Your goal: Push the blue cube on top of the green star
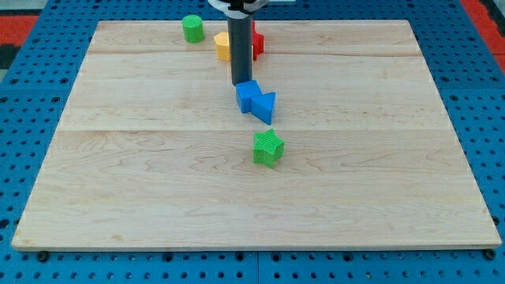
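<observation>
The blue cube lies near the board's middle, a little toward the view's top. A second blue block, wedge-like, touches its right side. The green star sits below them, apart from both. My tip stands at the blue cube's upper edge, touching it or nearly so.
A green cylinder stands near the view's top edge, left of the rod. A yellow block and a red block sit behind the rod, partly hidden by it. The wooden board rests on a blue pegboard.
</observation>
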`<state>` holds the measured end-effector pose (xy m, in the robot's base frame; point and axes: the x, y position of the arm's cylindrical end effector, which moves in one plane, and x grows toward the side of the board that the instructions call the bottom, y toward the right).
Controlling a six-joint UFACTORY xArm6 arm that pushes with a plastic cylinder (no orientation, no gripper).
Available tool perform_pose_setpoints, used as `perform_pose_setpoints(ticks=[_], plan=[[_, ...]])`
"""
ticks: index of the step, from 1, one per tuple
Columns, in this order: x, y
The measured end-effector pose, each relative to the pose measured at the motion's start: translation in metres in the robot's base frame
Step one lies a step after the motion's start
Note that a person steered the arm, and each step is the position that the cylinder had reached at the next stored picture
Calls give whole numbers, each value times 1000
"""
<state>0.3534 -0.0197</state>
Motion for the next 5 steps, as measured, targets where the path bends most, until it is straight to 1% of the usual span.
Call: perform_pose_setpoints(ticks=[2, 3, 4, 5], plan=[[29, 0], [29, -1], [19, -18], [15, -54]])
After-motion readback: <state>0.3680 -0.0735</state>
